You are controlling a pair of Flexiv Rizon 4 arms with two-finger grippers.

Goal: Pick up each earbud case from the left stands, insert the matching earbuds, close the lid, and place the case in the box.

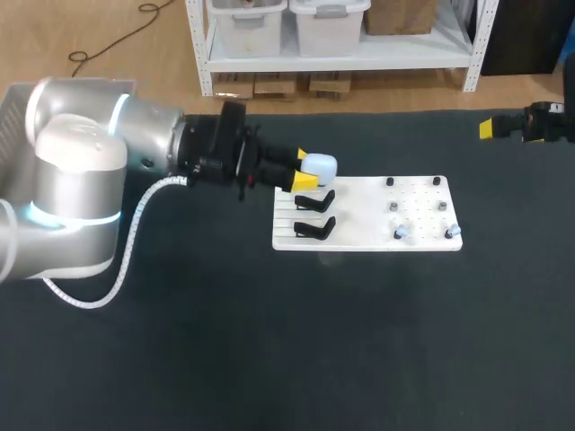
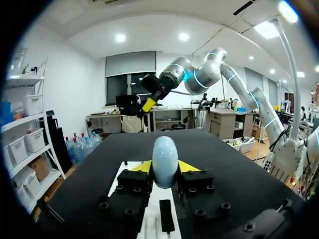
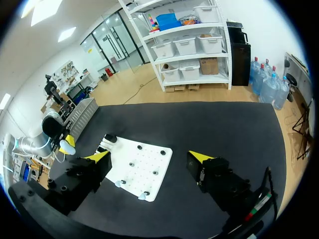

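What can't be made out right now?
Earbud case: lid seam unreadable; small in the head view, end-on in the left wrist view.
White board under the case: partly hidden by left gripper, both views.
Earbuds: too small to tell apart, head view.

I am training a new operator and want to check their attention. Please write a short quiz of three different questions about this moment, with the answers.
1. True or false: the left hand is shut on the pale blue rounded plastic earbud case.
2. How many black stands on the flat white board show empty? A: one. B: two. C: four.
3. Fill in: the right hand is ____, with nothing between its fingers.

Key: 1 true; 2 B; 3 open.
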